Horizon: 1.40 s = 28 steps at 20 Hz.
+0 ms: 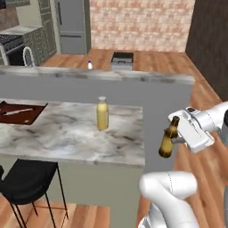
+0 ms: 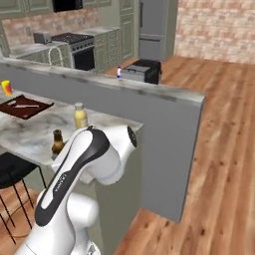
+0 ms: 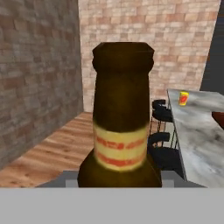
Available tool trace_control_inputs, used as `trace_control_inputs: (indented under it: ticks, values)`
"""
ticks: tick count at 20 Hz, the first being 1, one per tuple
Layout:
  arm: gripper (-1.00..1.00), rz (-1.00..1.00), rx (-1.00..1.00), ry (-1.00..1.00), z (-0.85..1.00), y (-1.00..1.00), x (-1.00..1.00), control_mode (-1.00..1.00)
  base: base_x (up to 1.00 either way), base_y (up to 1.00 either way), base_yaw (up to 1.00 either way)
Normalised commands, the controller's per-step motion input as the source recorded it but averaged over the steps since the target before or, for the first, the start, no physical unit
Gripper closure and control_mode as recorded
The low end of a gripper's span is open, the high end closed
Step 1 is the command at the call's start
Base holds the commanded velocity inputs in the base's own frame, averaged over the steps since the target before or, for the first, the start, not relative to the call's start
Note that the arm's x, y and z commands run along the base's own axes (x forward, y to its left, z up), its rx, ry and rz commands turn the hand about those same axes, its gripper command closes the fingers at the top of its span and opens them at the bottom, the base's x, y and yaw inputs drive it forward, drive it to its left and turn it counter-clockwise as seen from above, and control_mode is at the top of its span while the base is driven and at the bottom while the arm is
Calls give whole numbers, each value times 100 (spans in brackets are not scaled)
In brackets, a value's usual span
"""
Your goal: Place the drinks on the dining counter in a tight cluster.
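Note:
My gripper [image 1: 175, 135] is shut on the slim dark brown bottle [image 1: 168, 139], holding it upright in the air just off the right end of the dining counter [image 1: 67, 133]. The hand view looks at this brown bottle [image 3: 121, 118] from very close, showing its yellow and red label. The tall yellow bottle [image 1: 102, 114] with a pale cap stands on the slab, left of the held one. The small blue-and-white bottle [image 1: 90, 65] sits beyond the raised ledge [image 1: 133, 76]. From the right base camera, the brown bottle [image 2: 58, 142] is partly behind my arm, near the yellow bottle [image 2: 79, 115].
A dark red cutting board [image 1: 20, 112] with a rolling pin lies at the counter's left. A black stool [image 1: 29, 180] stands in front of the slab. A small yellow object [image 2: 6, 87] sits far left. Wooden floor opens to the right.

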Motion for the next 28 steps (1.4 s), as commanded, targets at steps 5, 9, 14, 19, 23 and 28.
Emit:
trace_control_inputs:
  ticks: [5, 9, 14, 19, 23, 28]
  values:
    - [100, 0, 0, 0, 0, 0, 0, 100, 0, 22, -45]
    - [100, 0, 0, 0, 0, 0, 0, 100, 0, 14, -53]
    - [100, 0, 0, 0, 0, 0, 0, 100, 12, 51, -35]
    - [100, 0, 0, 0, 0, 0, 0, 100, 27, 78, -27]
    - [100, 0, 0, 0, 0, 0, 0, 100, 19, 65, -21]
    - [100, 0, 0, 0, 0, 0, 0, 100, 46, 40, -10]
